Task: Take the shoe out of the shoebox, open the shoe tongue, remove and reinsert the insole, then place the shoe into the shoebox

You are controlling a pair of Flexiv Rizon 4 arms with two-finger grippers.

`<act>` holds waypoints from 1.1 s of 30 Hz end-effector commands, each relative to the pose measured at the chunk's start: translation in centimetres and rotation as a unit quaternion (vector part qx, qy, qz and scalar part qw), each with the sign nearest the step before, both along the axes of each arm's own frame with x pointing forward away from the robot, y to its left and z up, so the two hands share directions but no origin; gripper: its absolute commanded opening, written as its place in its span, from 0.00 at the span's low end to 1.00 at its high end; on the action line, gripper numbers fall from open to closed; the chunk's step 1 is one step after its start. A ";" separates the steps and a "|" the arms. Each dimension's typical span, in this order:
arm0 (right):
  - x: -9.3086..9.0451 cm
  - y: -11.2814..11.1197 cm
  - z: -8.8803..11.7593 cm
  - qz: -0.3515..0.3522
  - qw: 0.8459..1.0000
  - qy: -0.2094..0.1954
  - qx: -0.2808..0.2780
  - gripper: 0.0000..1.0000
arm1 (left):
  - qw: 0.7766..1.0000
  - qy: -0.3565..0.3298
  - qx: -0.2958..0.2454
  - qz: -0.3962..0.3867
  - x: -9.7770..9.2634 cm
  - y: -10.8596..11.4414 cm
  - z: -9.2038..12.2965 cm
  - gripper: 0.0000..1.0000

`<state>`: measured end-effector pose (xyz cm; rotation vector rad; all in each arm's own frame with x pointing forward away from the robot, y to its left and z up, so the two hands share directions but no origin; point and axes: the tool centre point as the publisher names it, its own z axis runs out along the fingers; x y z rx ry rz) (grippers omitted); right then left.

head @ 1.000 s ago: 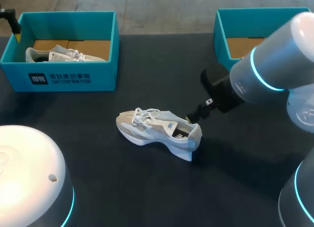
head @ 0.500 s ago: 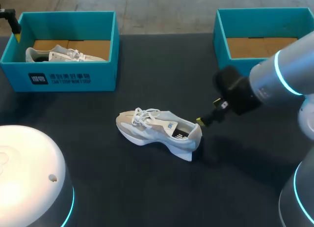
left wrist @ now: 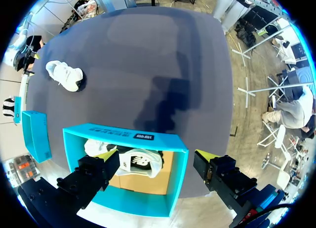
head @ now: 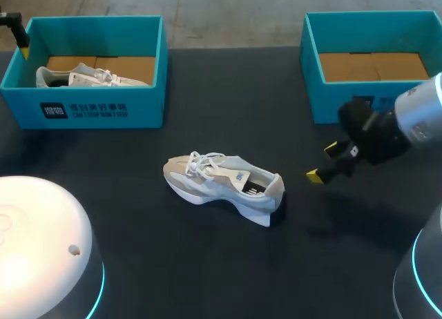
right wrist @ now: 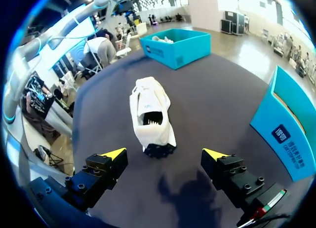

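Right wrist view: the shoe (right wrist: 150,114) stands on its sole on the dark table (right wrist: 217,104), just ahead of the right gripper (right wrist: 163,154), with its heel towards the fingers and its toe pointing away. The gripper is released, its yellow tips spread wide and touching nothing.

The shoe is a white and pale beige trainer with white laces, a thick white sole and a dark patch under the heel. A dark-printed lining shows inside the open collar. In the head view the shoe (head: 224,186) lies near the right gripper (head: 322,163) but apart from it. A teal shoebox (head: 314,91) with a bare cardboard floor sits just behind that gripper.

The left gripper (left wrist: 154,156) is also released, its fingers spread above a second shoebox (left wrist: 118,134) that holds a second shoe (left wrist: 140,161).
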<state>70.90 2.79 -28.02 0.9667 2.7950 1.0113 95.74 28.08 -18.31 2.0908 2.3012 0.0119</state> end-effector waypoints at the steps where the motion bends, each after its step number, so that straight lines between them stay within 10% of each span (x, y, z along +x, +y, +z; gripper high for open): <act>1: -0.8 -0.6 -0.2 0.004 1.000 -0.012 0.014 1.00 | 1.000 -0.001 0.001 0.000 -0.1 0.0 0.0 1.00; 33: 0.5 0.0 -3.1 0.035 0.994 -0.098 0.028 1.00 | 1.000 -0.001 0.001 0.000 -0.1 0.0 0.0 1.00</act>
